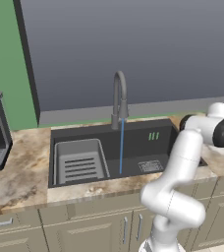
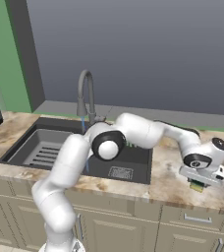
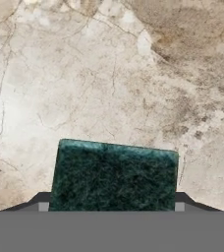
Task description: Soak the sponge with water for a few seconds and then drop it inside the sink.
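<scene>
The gripper is clamping the sponge on the counter right of the sink, readying it for the water.

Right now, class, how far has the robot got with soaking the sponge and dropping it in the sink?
Done: water runs from the faucet. In hand: fingers have closed on the sponge at the counter. Left: carry it under the stream, soak, drop into the sink.
</scene>
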